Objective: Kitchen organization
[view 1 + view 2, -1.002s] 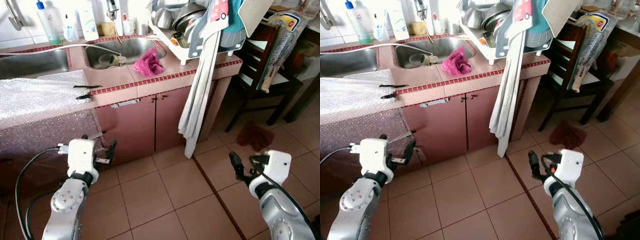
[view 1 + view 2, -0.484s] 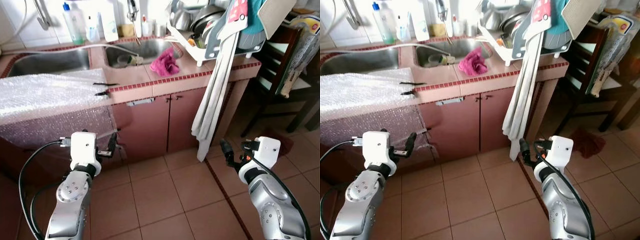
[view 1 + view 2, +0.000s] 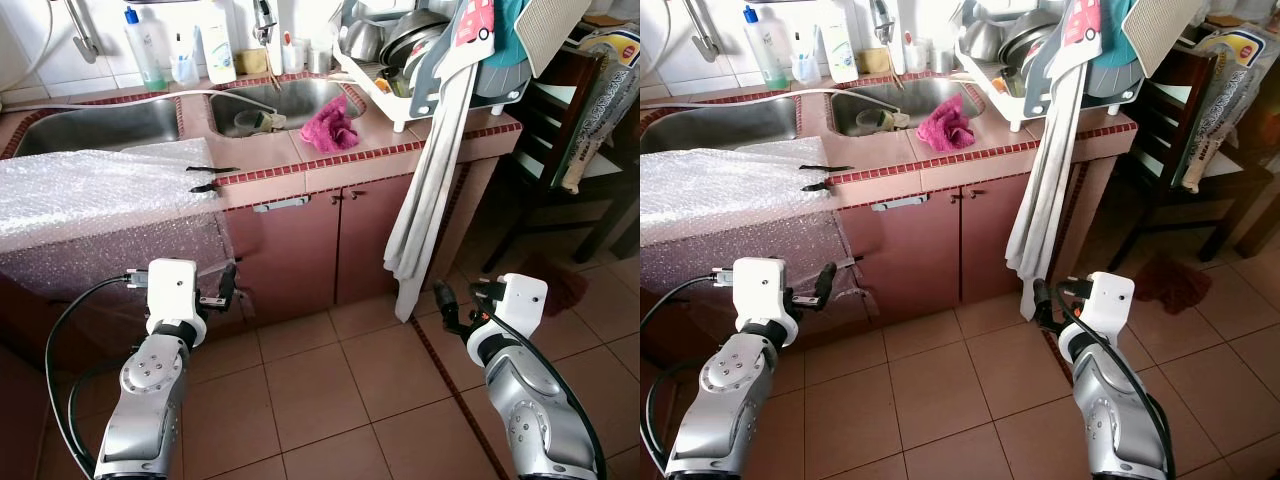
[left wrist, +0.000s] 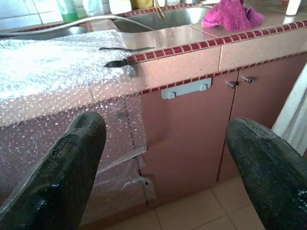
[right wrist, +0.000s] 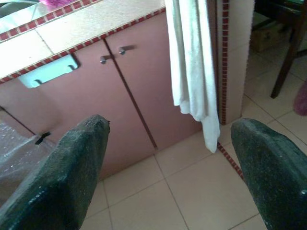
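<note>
On my left, a sheet of clear bubble wrap (image 3: 95,195) drapes over the pink tiled kitchen counter (image 3: 300,160) and down its front. My left gripper (image 4: 165,163) hangs low before it, fingers spread apart, holding nothing. Behind, a crumpled magenta cloth (image 3: 332,124) lies on the counter, touching the steel sink (image 3: 275,100) rim. A long white towel (image 3: 430,190) hangs from the white dish rack (image 3: 420,70). My right gripper (image 5: 170,165) hovers over the floor tiles, fingers wide, empty.

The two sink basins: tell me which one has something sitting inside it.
The sink basin beside the pink cloth and dish rack; a container lies in it under the tap. The other basin, beside the bubble wrap, looks bare.
</note>
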You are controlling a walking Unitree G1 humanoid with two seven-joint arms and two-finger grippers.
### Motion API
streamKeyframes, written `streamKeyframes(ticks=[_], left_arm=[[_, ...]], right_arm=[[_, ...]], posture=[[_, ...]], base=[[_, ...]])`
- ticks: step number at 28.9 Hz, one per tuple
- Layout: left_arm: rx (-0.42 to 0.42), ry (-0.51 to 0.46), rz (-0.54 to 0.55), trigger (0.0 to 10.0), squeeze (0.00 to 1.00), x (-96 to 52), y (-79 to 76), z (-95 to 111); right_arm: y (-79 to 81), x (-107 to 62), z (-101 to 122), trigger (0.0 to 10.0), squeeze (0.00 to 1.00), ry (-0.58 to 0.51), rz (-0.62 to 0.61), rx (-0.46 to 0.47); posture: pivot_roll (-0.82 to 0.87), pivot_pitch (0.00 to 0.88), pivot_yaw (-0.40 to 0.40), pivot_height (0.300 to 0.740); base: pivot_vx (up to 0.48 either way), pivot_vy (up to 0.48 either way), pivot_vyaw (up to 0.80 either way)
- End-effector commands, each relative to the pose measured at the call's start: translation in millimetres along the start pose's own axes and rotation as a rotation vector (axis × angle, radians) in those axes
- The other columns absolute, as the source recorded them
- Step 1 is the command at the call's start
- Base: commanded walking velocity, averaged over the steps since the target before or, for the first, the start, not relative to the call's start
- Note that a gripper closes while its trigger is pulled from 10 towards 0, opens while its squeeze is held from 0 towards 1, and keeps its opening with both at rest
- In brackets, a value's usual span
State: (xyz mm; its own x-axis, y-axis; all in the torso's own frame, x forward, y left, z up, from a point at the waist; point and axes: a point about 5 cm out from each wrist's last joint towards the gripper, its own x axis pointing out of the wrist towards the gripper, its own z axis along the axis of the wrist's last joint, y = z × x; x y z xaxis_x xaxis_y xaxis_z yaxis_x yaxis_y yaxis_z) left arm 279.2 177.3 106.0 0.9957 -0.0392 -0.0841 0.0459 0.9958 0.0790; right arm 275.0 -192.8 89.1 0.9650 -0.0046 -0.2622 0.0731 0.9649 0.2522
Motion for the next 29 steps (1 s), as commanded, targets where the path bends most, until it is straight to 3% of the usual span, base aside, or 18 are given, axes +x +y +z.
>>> streamKeyframes(ticks=[1,11,19,29], left_arm=[[0.007,0.031,0.006,10.0,0.00,0.1,2.7,-3.9],[0.008,0.044,0.001,10.0,0.00,-0.7,0.6,-5.1],[0.015,0.053,-0.012,10.0,0.00,-0.9,-2.2,-6.3],[0.020,0.061,-0.021,10.0,0.00,-1.1,-4.3,-7.2]], right_arm=[[6.0,0.6,0.3,10.0,0.00,0.003,0.028,0.012],[6.9,1.4,-0.4,10.0,0.00,0.010,0.030,-0.028],[4.9,1.1,0.2,10.0,0.00,0.009,0.007,0.008],[7.0,1.8,1.5,10.0,0.00,0.001,0.012,-0.011]], posture=[[-0.01,0.000,0.041,0.740],[0.00,0.000,0.039,0.740],[-0.01,0.000,0.039,0.740],[-0.01,0.000,0.042,0.740]], base=[[0.000,0.368,0.00],[0.000,0.372,0.00],[0.000,0.441,0.00],[0.000,0.469,0.00]])
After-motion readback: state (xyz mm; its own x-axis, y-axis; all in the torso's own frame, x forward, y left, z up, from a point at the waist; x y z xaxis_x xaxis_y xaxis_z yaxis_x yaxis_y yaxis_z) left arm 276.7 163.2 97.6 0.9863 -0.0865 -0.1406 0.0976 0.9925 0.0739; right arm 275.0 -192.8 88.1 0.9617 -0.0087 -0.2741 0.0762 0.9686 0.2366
